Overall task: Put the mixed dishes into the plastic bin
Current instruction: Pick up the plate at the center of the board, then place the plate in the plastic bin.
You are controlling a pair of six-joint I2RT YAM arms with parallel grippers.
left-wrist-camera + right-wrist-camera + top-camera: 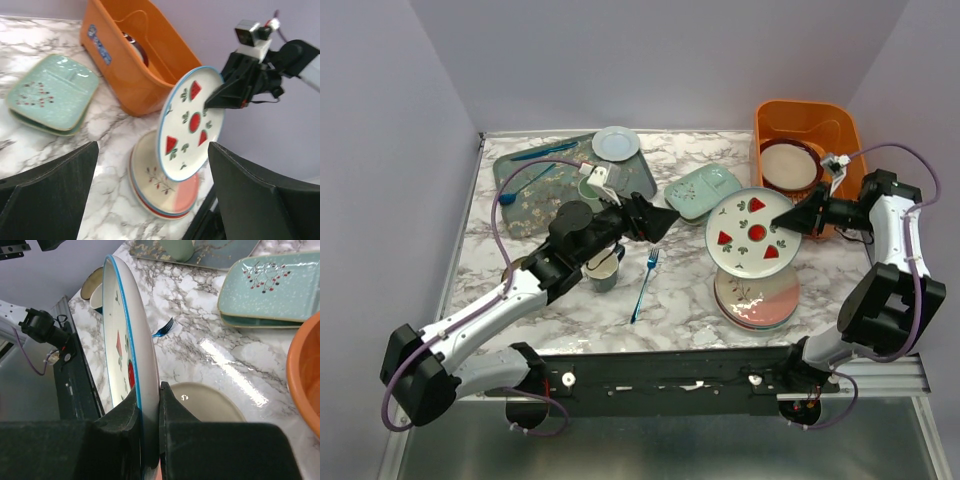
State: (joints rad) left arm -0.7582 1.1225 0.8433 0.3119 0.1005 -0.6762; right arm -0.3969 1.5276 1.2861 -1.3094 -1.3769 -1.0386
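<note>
Here, right gripper (782,220) pinches rim of white red-marked plate (750,233), tilted above plate stack (757,298), near orange bin (808,108). Best: clear bin wall, lower inside, then release. Left gripper (665,222) spread wide, empty.

A white plate with red marks (752,233) is held tilted in the air, clamped at its rim by the right gripper (796,218), above a stack of plates (757,300) just beside the orange bin (807,115). A red-rimmed plate (790,167) is seen lying inside the bin. Two stacked pale-green divided dishes (705,191) are laid flat to the bin's left.
</note>
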